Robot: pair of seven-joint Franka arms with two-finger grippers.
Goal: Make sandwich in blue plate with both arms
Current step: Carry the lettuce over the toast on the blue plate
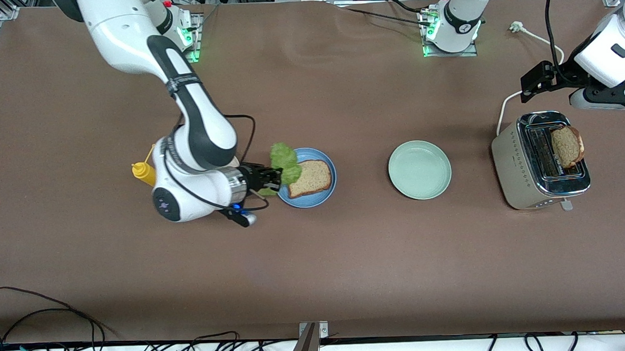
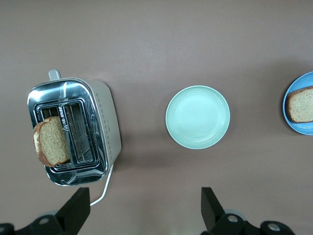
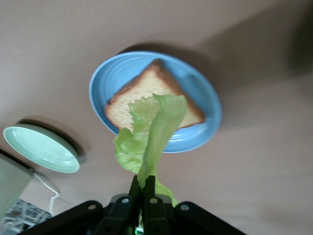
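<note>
The blue plate (image 1: 324, 198) lies mid-table and holds one brown bread slice (image 1: 310, 178). My right gripper (image 1: 273, 180) is shut on the ruffled green lettuce leaf (image 1: 284, 160) and holds it over the plate's edge toward the right arm's end. In the right wrist view the lettuce (image 3: 151, 132) hangs from the shut gripper (image 3: 145, 183) over the bread (image 3: 146, 93) on the plate (image 3: 112, 81). A second bread slice (image 1: 566, 146) sticks up from the toaster (image 1: 538, 160). My left gripper (image 1: 543, 81) is open and empty, high over the table beside the toaster (image 2: 73, 132).
A pale green plate (image 1: 419, 170) lies between the blue plate and the toaster. A yellow mustard bottle (image 1: 144, 172) stands by the right arm's wrist. The toaster's white cord (image 1: 505, 109) runs toward the left arm's base.
</note>
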